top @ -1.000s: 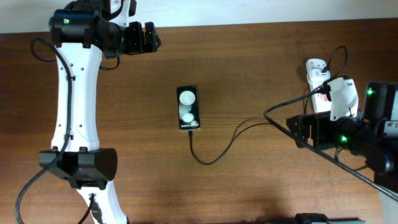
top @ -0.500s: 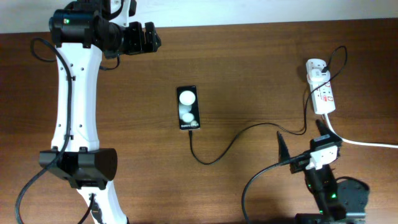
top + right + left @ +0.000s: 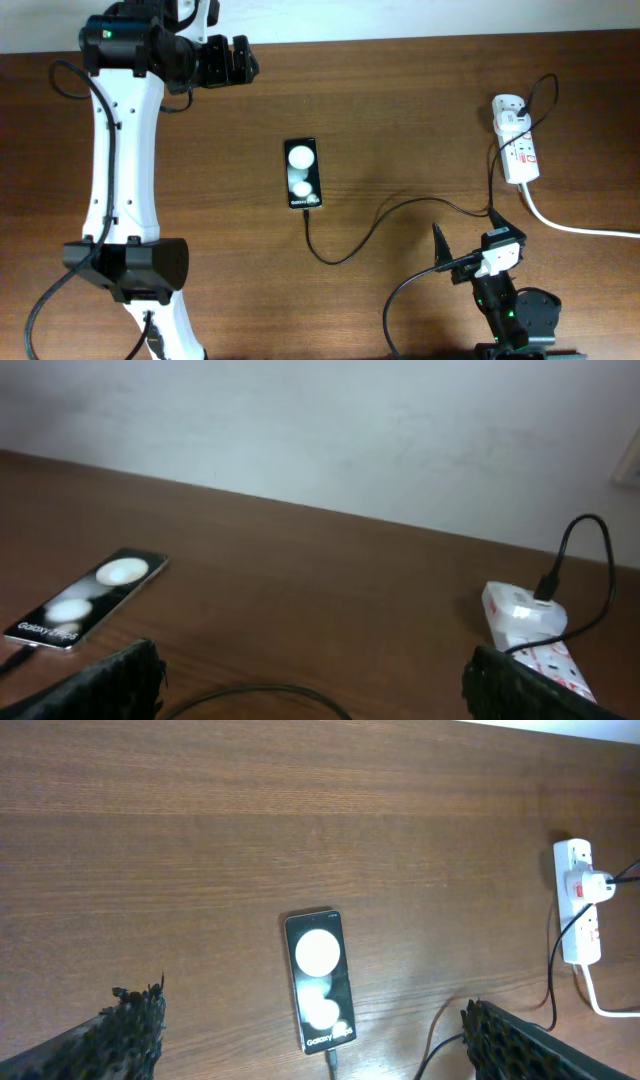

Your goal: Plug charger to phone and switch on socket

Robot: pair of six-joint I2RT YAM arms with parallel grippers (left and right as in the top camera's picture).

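From overhead, I see the phone (image 3: 303, 175) lying flat near the middle of the brown table (image 3: 400, 90), screen up, with its white lettering at the near end. The charger cable (image 3: 350, 245) meets that near end, loops toward me, then runs right and up to a white plug (image 3: 510, 105) seated in the far end of the socket (image 3: 518, 150). The socket lies near the table's far right side, well apart from the phone, and its thick white cord (image 3: 570, 225) trails off the right edge. My left gripper (image 3: 245, 60) hovers at the far left with its jaws apart and nothing between them. My right gripper (image 3: 468, 240) sits low at the near right, just beside the cable's rise, jaws spread wide and empty.

On the left wrist view, both dark fingers (image 3: 130, 1035) frame the bottom corners. The phone lies between them with the cable at its lower end, and the socket sits at the right edge.

On the right wrist view, the fingers (image 3: 100, 685) stand far apart. The phone is at the left, the socket and plug at the right before a pale wall (image 3: 320, 430). I cannot tell how the switch is set
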